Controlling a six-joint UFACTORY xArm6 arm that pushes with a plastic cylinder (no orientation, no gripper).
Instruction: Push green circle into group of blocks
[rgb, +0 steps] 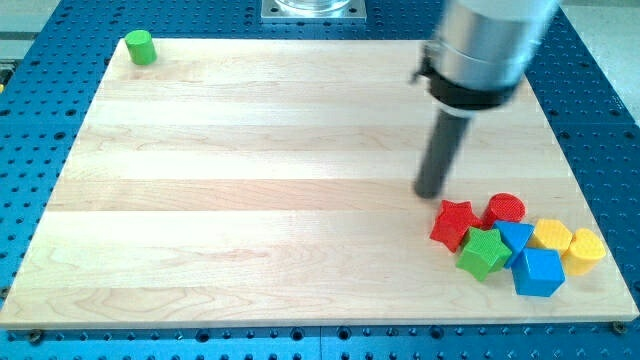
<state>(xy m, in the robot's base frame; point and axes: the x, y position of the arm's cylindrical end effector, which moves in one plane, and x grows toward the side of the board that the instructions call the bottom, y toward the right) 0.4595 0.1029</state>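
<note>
Far at top left, green circle (140, 47) lies well apart from my tip (430, 193).

One camera looks down at my wooden board (250, 200) from its near edge. It sits moderately close, slightly tilted.

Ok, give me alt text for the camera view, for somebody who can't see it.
A dark rod's tip rests on a wooden board just above a cluster of blocks at the view's lower right: red star, red circle, green star, two blue blocks and two yellow blocks. A green circle sits alone at the top left corner.
</note>
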